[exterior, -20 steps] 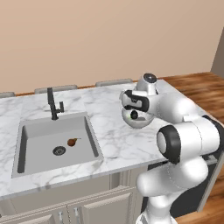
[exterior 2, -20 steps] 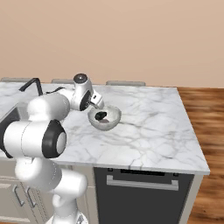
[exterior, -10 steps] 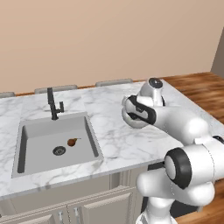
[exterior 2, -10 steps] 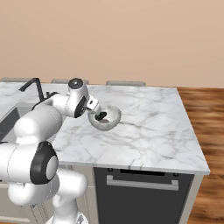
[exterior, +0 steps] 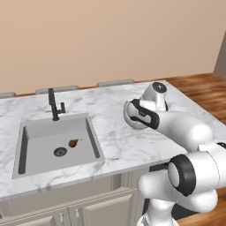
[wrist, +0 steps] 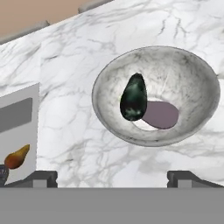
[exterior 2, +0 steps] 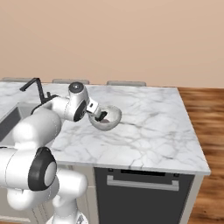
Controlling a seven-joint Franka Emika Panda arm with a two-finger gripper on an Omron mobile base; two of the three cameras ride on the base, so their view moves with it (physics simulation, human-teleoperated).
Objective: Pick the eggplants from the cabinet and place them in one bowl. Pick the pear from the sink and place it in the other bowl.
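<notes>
One dark eggplant (wrist: pixel 133 97) lies inside a grey marbled bowl (wrist: pixel 197 74) on the counter, next to a mauve patch on the bowl's bottom. My gripper (wrist: pixel 113 179) hangs open just above and in front of the bowl, holding nothing. Its fingertips (wrist: pixel 41 177) stand wide apart. From the right base view the hand (exterior 2: pixel 97 113) sits at the left rim of the bowl (exterior 2: pixel 113 119). The arm partly covers the bowl (exterior: pixel 130 120) in the left base view. A small brown pear (exterior: pixel 73 143) lies on the sink (exterior: pixel 26 145) floor near the drain, also seen as the pear (wrist: pixel 16 157) in the hand view.
A black faucet (exterior: pixel 54 103) stands behind the sink. The marble counter (exterior 2: pixel 148 131) stretches to the right of the bowl, ending at an edge over a dark oven front (exterior 2: pixel 140 192). Wooden floor (exterior: pixel 198 84) lies beyond the counter's right end.
The arm's elbow has swung outward and lower while the hand stays at the bowl. The eggplant rests in the bowl, free of the fingers.
</notes>
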